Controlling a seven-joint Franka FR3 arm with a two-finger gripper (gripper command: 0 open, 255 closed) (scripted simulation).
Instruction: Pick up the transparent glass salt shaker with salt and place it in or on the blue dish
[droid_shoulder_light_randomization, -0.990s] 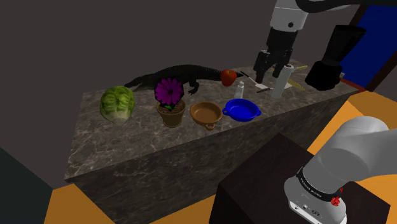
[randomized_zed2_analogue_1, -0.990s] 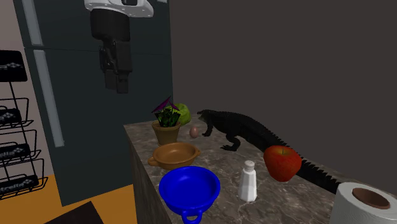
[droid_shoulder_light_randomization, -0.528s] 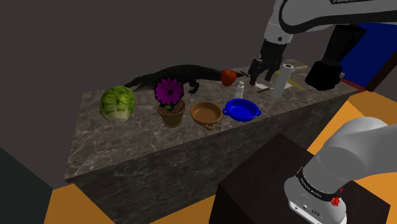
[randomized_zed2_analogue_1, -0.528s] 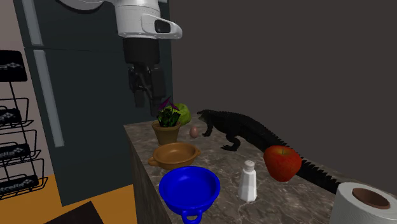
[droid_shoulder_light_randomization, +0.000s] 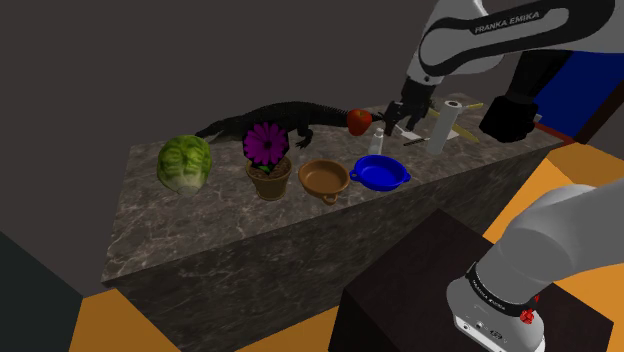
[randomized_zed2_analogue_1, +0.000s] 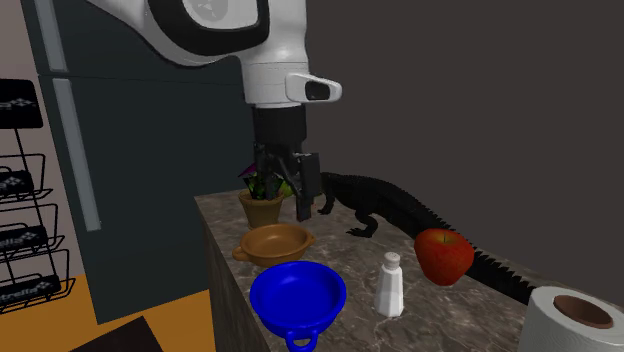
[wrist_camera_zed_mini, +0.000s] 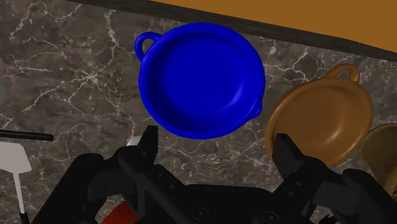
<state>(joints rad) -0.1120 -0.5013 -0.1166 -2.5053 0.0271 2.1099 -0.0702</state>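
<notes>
Going left to right across the desk (droid_shoulder_light_randomization: 200, 230) in the shoulder view: a green cabbage (droid_shoulder_light_randomization: 185, 163) is sitting at the far end. Next is a potted purple flower (droid_shoulder_light_randomization: 268, 160), with a dark toy alligator (droid_shoulder_light_randomization: 270, 120) lying behind it at about 12 o'clock. None of that is in the way, it's just clutter.

Then a brown bowl (droid_shoulder_light_randomization: 324, 178) is sitting right beside the blue dish (droid_shoulder_light_randomization: 381, 172). The dish is lying open side up with nothing in it, so it's ready to take a drop.

The salt shaker (droid_shoulder_light_randomization: 378, 138) looks pale and whitish here. It's standing upright on the desk at 12 o'clock from the dish, with a red apple (droid_shoulder_light_randomization: 359, 121) near it at roughly 10 o'clock. There's free desk around it, so I'd guess the fingers can get around it from above.

The claw (droid_shoulder_light_randomization: 397, 118) is hanging over that spot with its fingers (wrist_camera_zed_mini: 284, 149) spread apart and nothing between them. The wrist view is looking straight down at the dish, but I reckon the claw's sitting more over the shaker than the dish and needs no big shift toward the apple side before dropping.

A paper towel roll (droid_shoulder_light_randomization: 447, 125) is standing at 3 o'clock from the claw, which is something to avoid bumping.
</notes>
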